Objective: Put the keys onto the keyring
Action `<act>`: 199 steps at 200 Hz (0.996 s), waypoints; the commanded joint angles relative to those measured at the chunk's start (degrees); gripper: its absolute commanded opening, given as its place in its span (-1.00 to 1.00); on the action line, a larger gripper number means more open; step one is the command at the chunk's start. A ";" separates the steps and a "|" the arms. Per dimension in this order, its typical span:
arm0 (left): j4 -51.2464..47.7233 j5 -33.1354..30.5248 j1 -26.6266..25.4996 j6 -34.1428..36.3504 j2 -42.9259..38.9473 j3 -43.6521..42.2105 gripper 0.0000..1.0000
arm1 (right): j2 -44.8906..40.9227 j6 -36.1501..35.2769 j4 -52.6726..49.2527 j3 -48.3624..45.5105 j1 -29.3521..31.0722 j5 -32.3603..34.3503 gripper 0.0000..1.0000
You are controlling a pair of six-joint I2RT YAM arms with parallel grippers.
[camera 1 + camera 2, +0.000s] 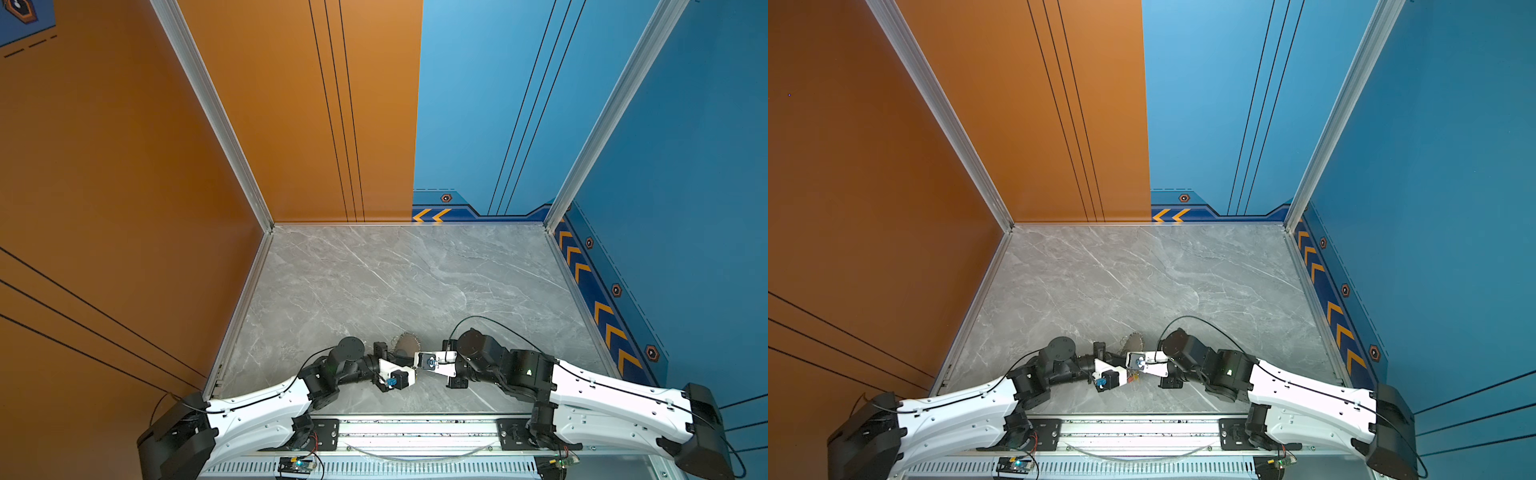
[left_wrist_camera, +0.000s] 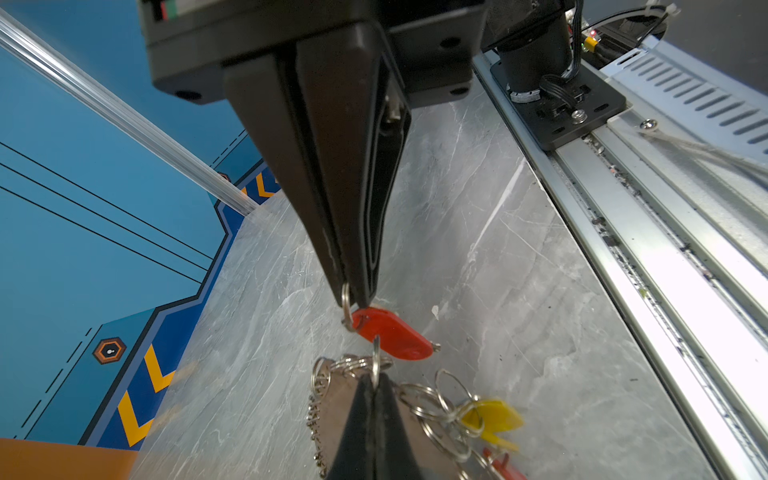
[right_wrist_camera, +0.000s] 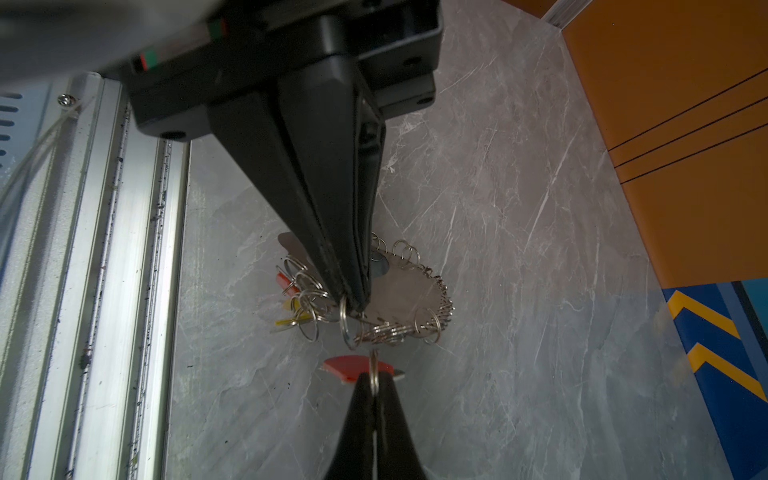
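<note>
Nearly tip to tip (arms [image 1: 257,405] inward): left jaws clenched on chain ring [image 2: 344,301], right jaws on red-key ring [image 3: 342,320].

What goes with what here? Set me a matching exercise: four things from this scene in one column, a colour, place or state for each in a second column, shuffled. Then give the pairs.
Things
1. red key
2. yellow key
3. right gripper
4. table

Descriptions
a. grey and marbled
b. shut on one of the silver rings
c. lies among the silver rings, not gripped
d. threaded on a small ring pinched by the right gripper

Pairs: 1-d, 2-c, 3-b, 4-a
</note>
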 commanded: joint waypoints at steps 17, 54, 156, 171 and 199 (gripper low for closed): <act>2.05 0.32 -0.32 -0.41 -0.26 -0.11 -1.00 | -1.09 -1.11 -0.03 -0.91 1.19 0.77 -1.00; 2.05 0.73 -0.34 -0.72 -0.14 0.02 -1.00 | -0.45 -1.85 0.35 -0.91 1.89 1.54 -1.00; 2.05 1.24 -0.07 -1.47 -0.10 0.15 -1.00 | 1.25 -3.60 1.23 -1.51 3.65 4.27 -1.00; 2.05 1.22 0.03 -1.63 -0.19 0.14 -1.00 | 1.51 -3.75 1.60 -1.69 3.80 4.52 -1.00; 2.05 1.17 0.06 -1.86 -0.42 0.07 -1.00 | 1.56 -3.90 2.31 -2.12 4.17 4.79 -1.00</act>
